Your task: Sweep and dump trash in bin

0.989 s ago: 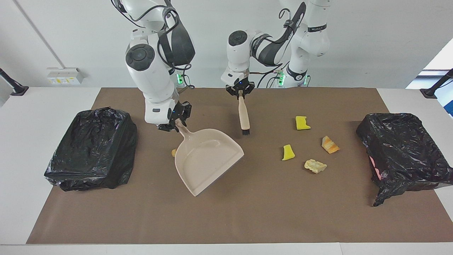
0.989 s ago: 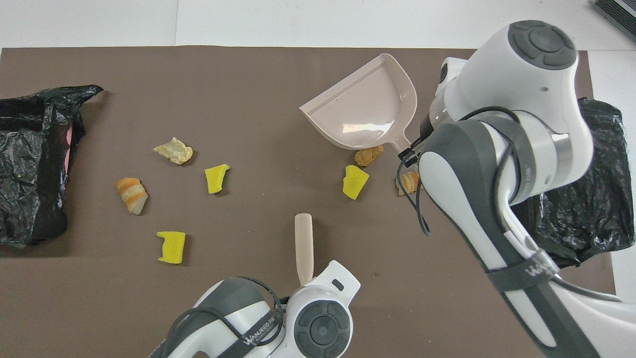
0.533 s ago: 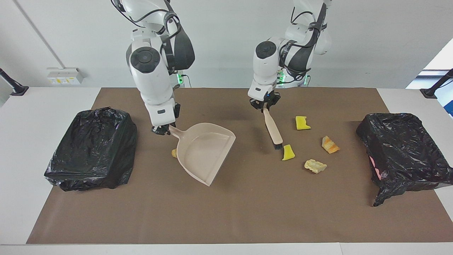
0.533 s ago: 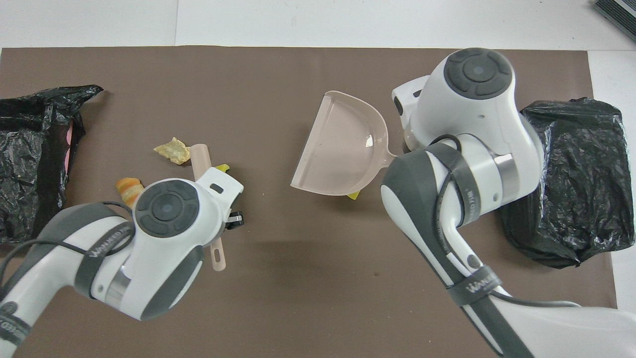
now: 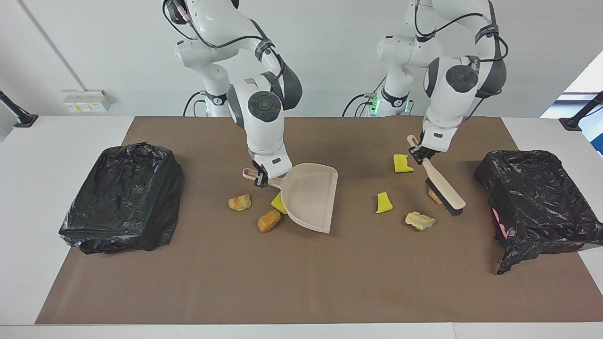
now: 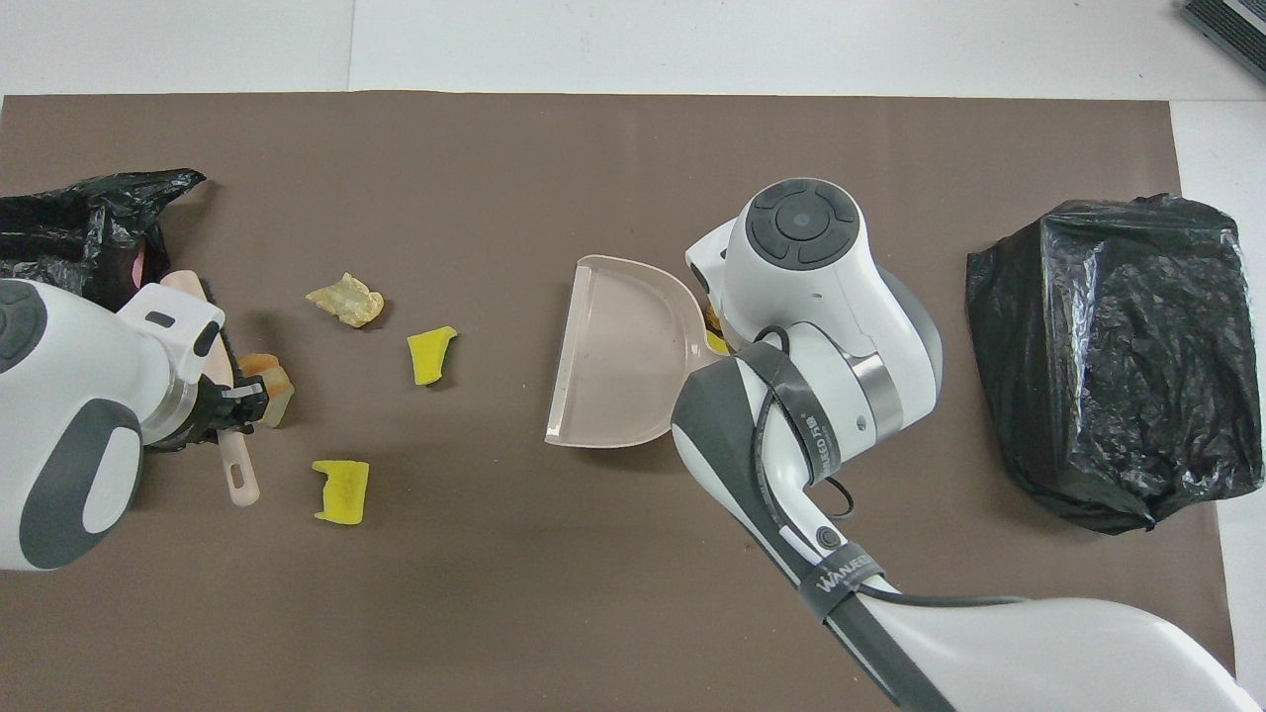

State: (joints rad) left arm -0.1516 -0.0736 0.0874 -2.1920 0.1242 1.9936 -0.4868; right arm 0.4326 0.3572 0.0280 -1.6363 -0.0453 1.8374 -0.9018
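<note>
- Trash lies in two groups on the brown mat [image 5: 301, 282] that covers the surface.
- Toward the right arm's end, an orange-tan piece [image 5: 240, 202], a brown lump [image 5: 269, 220] and a yellow chunk [image 5: 279, 203] lie by the beige dustpan [image 5: 308, 195], the yellow one touching its rounded back wall.
- Toward the left arm's end lie a yellow sponge chunk [image 5: 403, 163], a second yellow chunk [image 5: 384, 203], a pale crumpled piece [image 5: 419, 220] and an orange-tan piece [image 6: 269, 381] partly hidden by the brush [image 5: 443, 187].
- Right pincer [image 5: 262, 179] is clamped on the dustpan's handle; the pan sits near the mat's middle, its open mouth turned toward the left arm's end.
- Left pincer [image 5: 417, 154] is clamped on the brush handle, the bristle head down by the orange-tan piece.
- One black-bagged bin [image 5: 123, 197] stands at the right arm's edge of the mat, another black-bagged bin [image 5: 537, 202] at the left arm's edge.
</note>
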